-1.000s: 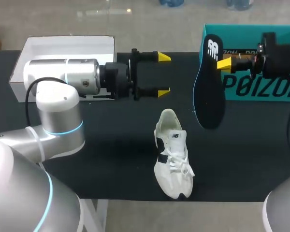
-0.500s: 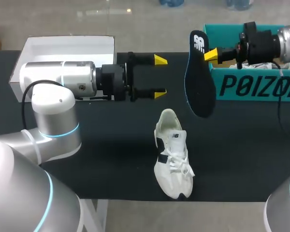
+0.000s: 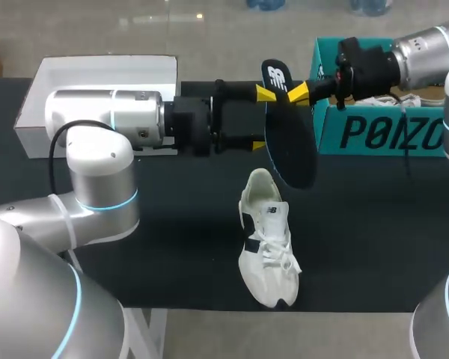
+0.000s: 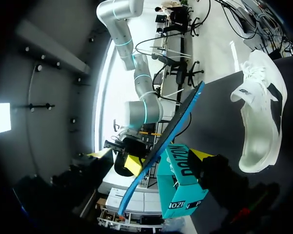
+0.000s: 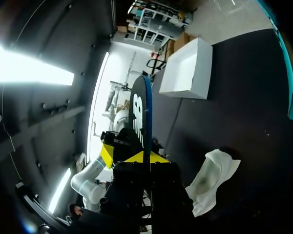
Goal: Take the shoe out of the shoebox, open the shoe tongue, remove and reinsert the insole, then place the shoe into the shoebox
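Observation:
A black insole (image 3: 292,149) with a blue edge hangs upright over the table, and my right gripper (image 3: 301,93) is shut on its logo end. In the right wrist view the insole (image 5: 140,112) shows edge-on, rising from that gripper (image 5: 145,157). My left gripper (image 3: 260,120) is open, with its yellow tips level with the insole's upper half, one tip partly hidden behind it. From the left wrist the insole (image 4: 171,136) crosses slantwise just ahead of the spread left gripper (image 4: 151,154); contact cannot be told. The white shoe (image 3: 268,239) lies on the black table, toe toward the front edge.
The teal shoebox (image 3: 374,131) stands at the back right, with my right arm reaching across its top. A white box lid (image 3: 105,75) lies at the back left, partly behind my left arm. The black table (image 3: 179,247) lies bare around the shoe.
My right arm has carried the insole leftward, away from the teal box, up to the left gripper's tips. The left gripper shifted slightly right. The shoe has not moved.

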### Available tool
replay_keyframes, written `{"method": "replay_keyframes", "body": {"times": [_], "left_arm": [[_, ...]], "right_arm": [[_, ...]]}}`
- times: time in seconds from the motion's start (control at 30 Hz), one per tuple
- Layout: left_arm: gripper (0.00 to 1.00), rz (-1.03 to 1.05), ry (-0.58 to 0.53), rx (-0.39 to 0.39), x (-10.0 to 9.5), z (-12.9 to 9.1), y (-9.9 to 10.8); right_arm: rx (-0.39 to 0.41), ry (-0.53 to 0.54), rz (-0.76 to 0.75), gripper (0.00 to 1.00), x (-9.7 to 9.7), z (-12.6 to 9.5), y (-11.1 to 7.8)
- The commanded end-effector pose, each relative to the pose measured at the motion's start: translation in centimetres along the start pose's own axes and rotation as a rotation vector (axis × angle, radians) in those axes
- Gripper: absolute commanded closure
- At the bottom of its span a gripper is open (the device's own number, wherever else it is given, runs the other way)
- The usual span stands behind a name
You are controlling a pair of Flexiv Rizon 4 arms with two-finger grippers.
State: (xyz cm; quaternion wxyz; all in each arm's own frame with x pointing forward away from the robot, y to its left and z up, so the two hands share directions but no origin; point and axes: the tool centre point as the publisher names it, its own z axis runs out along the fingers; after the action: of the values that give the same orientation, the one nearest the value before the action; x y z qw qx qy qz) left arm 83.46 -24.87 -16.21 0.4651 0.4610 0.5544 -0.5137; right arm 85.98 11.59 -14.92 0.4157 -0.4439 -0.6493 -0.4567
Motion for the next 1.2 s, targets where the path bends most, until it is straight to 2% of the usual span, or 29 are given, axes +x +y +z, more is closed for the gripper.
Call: {"method": "replay_keyframes", "body": {"times": [0.03, 0.23, 0.57, 0.87, 1.2], "left_arm": [[0.0, 0.016, 0.019, -0.02, 0.3, 1.0, 0.1], [0.0, 0.02, 0.019, -0.029, 0.5, 1.3, 0.3], [0.0, 0.017, 0.002, -0.028, 0.3, 1.6, 0.4], [0.0, 0.02, 0.003, -0.035, 0.3, 0.9, 0.5], [0.02, 0.009, -0.009, -0.027, 0.5, 0.6, 0.3]], "right_arm": [[-0.007, 0.003, -0.005, 1.0, 1.0, 0.3, -0.2], [-0.03, 0.017, -0.007, 1.0, 2.0, 0.5, -0.6], [-0.037, 0.02, -0.007, 1.0, 1.9, 2.3, -0.3], [-0.082, 0.038, -0.007, 1.0, 1.5, 1.4, 0.6], [-0.088, 0.044, -0.007, 1.0, 1.5, 1.6, 1.0]]}}
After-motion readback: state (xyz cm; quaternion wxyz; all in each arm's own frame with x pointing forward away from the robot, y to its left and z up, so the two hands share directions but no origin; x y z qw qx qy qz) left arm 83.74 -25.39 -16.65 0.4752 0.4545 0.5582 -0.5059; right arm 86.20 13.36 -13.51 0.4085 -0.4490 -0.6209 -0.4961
